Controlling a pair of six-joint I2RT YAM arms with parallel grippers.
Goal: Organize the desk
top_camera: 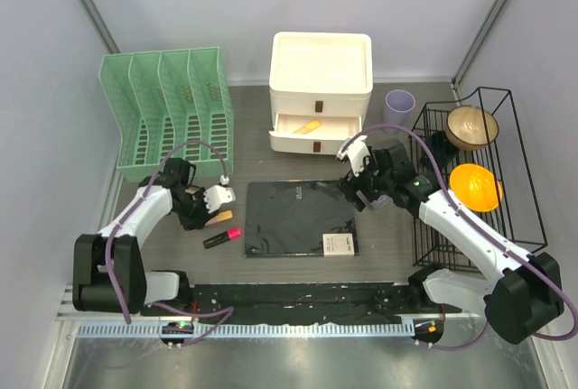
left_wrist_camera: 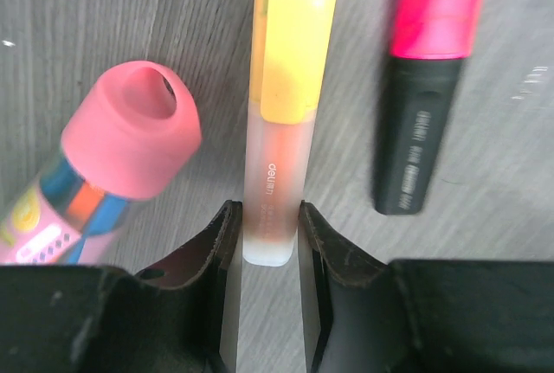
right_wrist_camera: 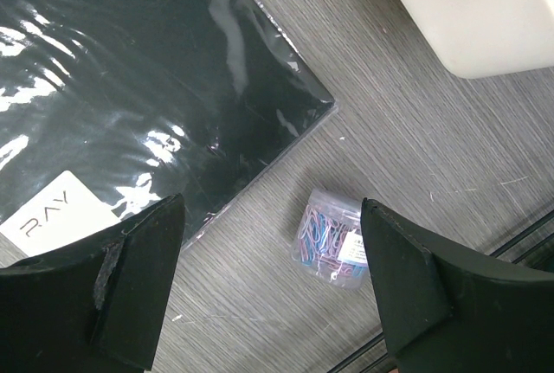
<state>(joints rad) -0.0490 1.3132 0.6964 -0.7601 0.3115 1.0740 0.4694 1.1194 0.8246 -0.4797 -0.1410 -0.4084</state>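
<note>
the left gripper (left_wrist_camera: 268,221) nips the tail of a yellow-capped orange highlighter pen (left_wrist_camera: 281,131) held just above the dark grey-brown wood-grain desk (left_wrist_camera: 104,27), its long axis pointing straight out from the fingers (left_wrist_camera: 216,247). the right gripper (right_wrist_camera: 273,217), wide open and empty, hangs over a clear tub of coloured paper clips (right_wrist_camera: 331,247).

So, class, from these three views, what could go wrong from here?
1. The left gripper grips only the tail of the yellow-capped highlighter; it may pivot or slip while lifted.
2. The pink-capped tube and pink highlighter lie close alongside and could get knocked.
3. The right gripper, open over the paperclip box, might catch the notebook edge.
</note>
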